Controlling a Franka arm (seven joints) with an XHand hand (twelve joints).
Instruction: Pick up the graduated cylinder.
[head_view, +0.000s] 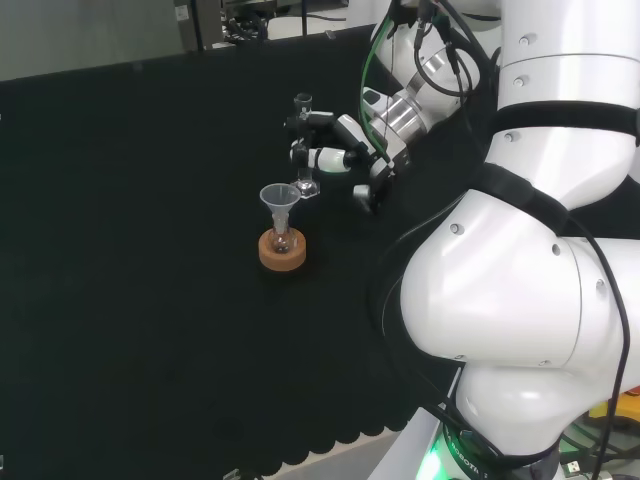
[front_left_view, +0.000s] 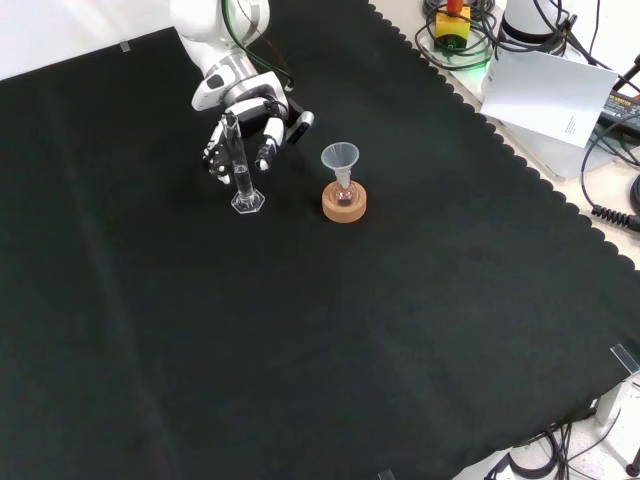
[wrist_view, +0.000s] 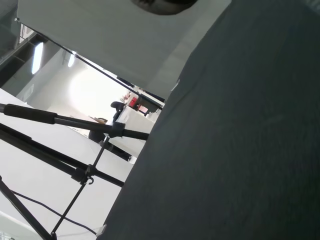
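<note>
The graduated cylinder (head_view: 303, 140) is a thin clear tube that stands upright on its flat foot on the black cloth. In the front view the graduated cylinder (front_left_view: 240, 165) rises between the hand's fingers (front_left_view: 265, 150). The hand (head_view: 345, 150) reaches in from the right in the head view, and its relaxed fingers (head_view: 310, 158) lie against the upper tube. Its thumb (head_view: 365, 192) hangs apart, lower and to the right. The hand (front_left_view: 250, 118) is open, and the cylinder's foot (front_left_view: 247, 203) rests on the cloth.
A clear funnel (head_view: 279, 197) sits in a small flask on a cork ring (head_view: 283, 251), just in front of the cylinder in the head view. In the front view the cork ring (front_left_view: 344, 204) lies right of it. Papers and cables (front_left_view: 550, 90) lie beyond the cloth's scalloped edge.
</note>
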